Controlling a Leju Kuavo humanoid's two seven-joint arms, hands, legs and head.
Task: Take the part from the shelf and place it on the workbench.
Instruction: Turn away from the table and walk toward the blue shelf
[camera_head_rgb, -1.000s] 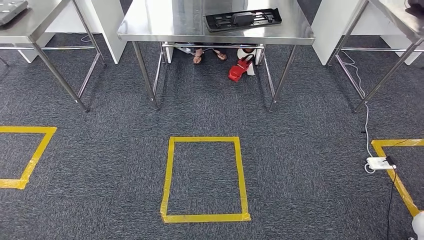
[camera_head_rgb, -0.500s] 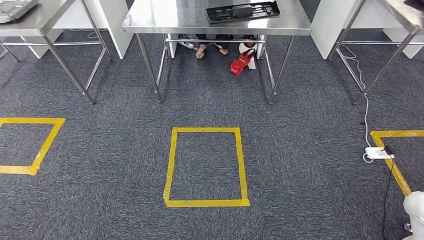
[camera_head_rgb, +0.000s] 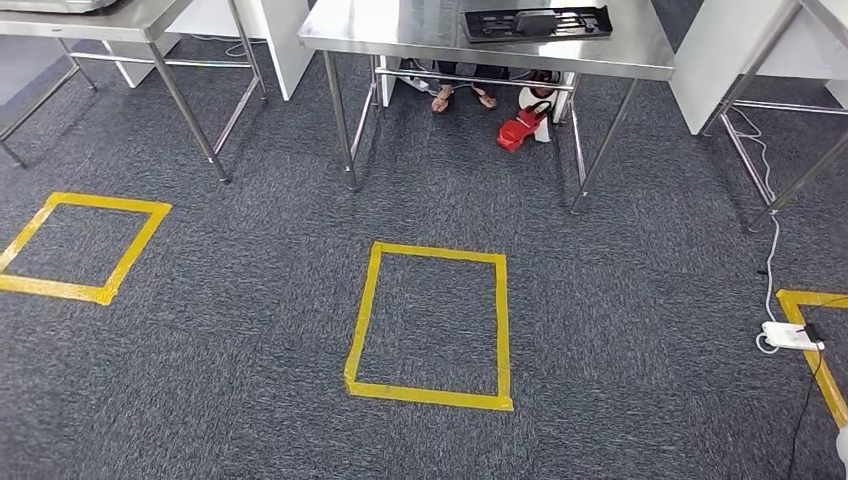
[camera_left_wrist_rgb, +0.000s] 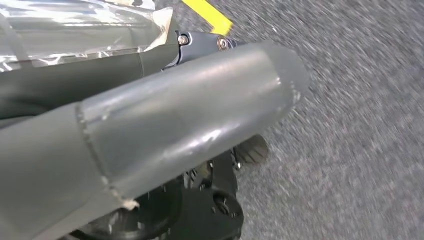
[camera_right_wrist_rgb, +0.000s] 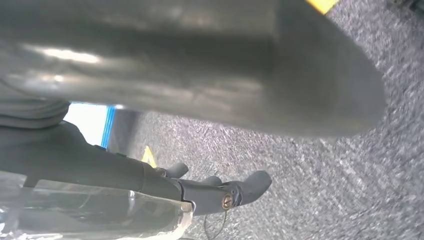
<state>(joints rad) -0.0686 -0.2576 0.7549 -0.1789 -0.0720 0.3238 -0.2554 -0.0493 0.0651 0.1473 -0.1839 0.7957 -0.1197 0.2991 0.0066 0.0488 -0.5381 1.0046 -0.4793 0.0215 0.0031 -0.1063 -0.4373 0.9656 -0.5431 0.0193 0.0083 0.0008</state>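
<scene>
Part (camera_head_rgb: 536, 22): on bench (camera_head_rgb: 400, 28). Left hand (camera_left_wrist_rgb: 165, 125), right hand (camera_right_wrist_rgb: 200, 65): hanging, grip state unreadable. Advice: approach squarely via yellow square (camera_head_rgb: 430, 325), steady before reaching.

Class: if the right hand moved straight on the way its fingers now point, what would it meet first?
Probably the grey carpet: the right hand has its fingers aimed at bare floor, with nothing visible between, though depth is unclear.

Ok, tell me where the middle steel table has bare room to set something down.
The steel table top is bare to the left of the black tray. The tray crowds the right part, leaving a narrow strip along the right edge.
</scene>
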